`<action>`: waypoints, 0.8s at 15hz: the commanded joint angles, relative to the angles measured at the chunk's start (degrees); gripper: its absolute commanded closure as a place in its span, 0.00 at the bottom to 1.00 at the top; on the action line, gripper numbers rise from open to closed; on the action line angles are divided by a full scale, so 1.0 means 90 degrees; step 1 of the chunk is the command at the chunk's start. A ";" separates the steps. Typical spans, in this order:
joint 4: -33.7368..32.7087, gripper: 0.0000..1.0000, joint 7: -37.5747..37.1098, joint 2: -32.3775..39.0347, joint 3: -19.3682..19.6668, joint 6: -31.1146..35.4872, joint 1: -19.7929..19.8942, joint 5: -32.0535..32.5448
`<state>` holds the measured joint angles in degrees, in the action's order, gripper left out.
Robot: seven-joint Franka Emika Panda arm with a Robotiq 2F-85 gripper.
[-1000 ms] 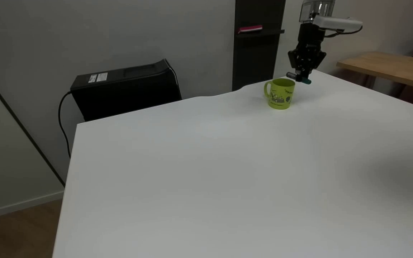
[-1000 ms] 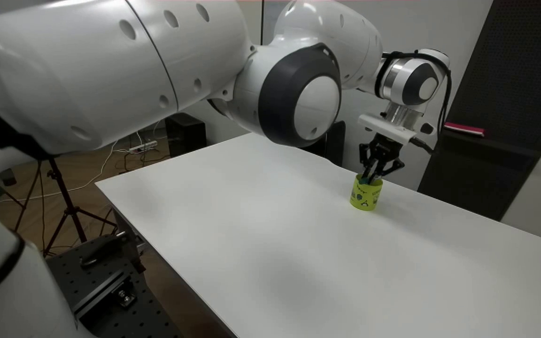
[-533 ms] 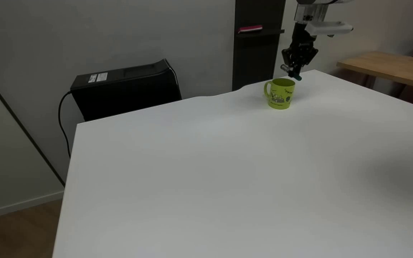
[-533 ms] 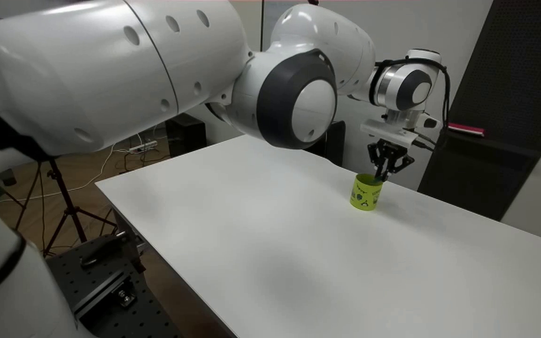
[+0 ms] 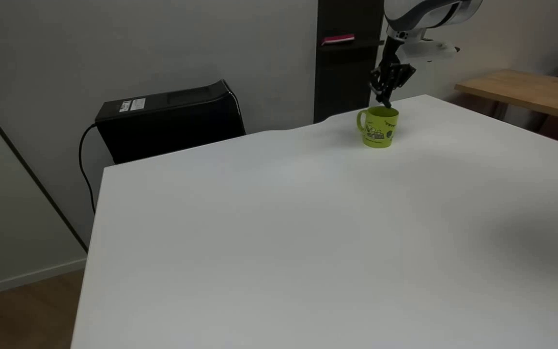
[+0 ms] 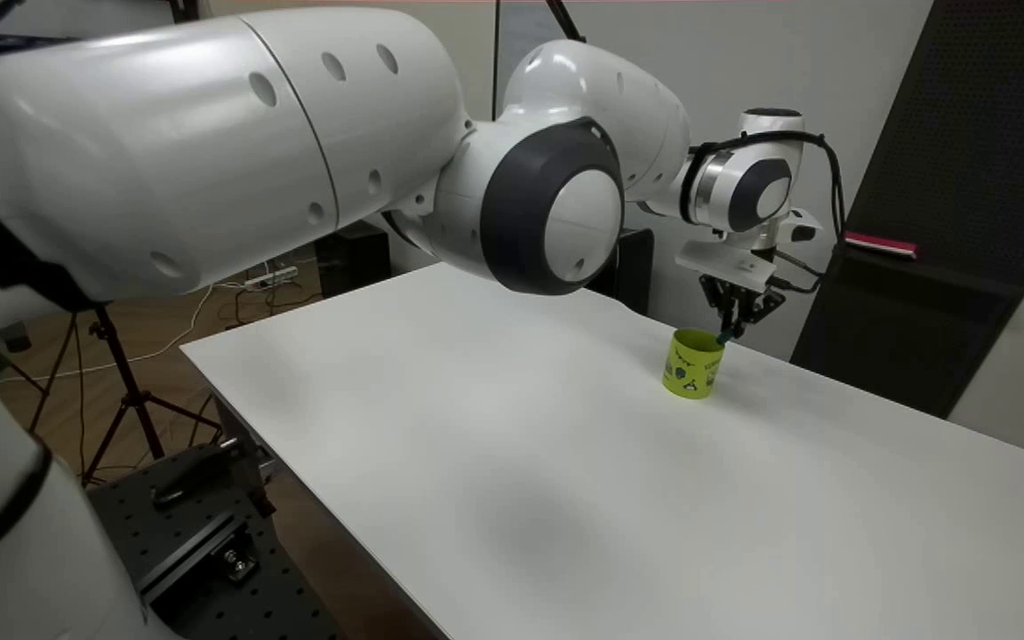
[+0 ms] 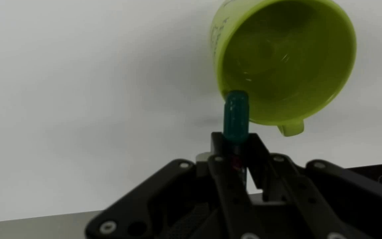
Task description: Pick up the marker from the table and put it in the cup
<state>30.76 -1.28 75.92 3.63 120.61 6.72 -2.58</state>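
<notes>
The yellow-green cup stands upright near the white table's far edge in both exterior views (image 5: 378,132) (image 6: 692,372). In the wrist view its open mouth (image 7: 287,63) faces the camera and its inside looks empty. My gripper (image 7: 234,141) is shut on the marker (image 7: 236,113). The marker's dark green end points out past the fingertips and overlaps the cup's near rim; whether it touches is unclear. The gripper (image 5: 384,103) is just above the cup in an exterior view, and at its rim (image 6: 731,331) in an exterior view, where the green tip (image 6: 724,339) shows. The table (image 5: 259,232) lies below.
A black box-like device (image 5: 172,116) stands beyond the table's edge. A dark panel (image 5: 349,72) with a red item (image 5: 338,39) is behind the cup. A light-brown wooden table (image 5: 531,92) is further back. The arm (image 6: 556,204) reaches over the white table.
My gripper has moved and turned, carrying the marker from crosswise beside the cup to its rim. In an exterior view it shifted left above the cup. The cup has not moved.
</notes>
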 commanded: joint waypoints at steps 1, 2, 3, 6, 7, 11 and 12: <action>-0.0215 0.97 -0.0620 0.0156 0.0246 0.0220 -0.0164 0.0151; -0.0192 0.97 -0.0756 0.0137 0.0304 0.0227 -0.0211 0.0173; -0.0179 0.97 -0.0886 0.0132 0.0371 0.0245 -0.0258 0.0200; -0.0145 0.97 -0.1250 0.0098 0.0568 0.0260 -0.0393 0.0312; -0.0128 0.97 -0.1352 0.0078 0.0627 0.0253 -0.0434 0.0339; -0.0038 0.97 -0.1642 -0.0027 0.0816 0.0093 -0.0570 0.0406; -0.0018 0.97 -0.1697 -0.0048 0.0860 0.0078 -0.0593 0.0401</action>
<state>30.77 -12.83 76.24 9.73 122.76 2.27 0.12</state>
